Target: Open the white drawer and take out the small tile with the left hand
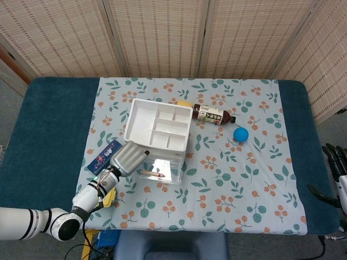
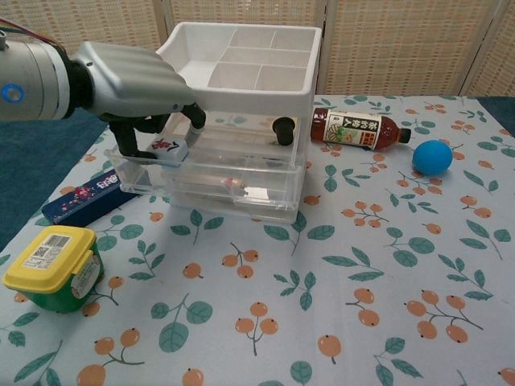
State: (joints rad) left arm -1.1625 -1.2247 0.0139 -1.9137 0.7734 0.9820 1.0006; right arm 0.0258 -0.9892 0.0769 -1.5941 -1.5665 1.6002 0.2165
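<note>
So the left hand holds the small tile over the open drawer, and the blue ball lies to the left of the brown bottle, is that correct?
Not quite. The blue ball lies to the right of the brown bottle, as the chest view shows. The rest holds: the left hand holds the small tile over the open drawer.
</note>
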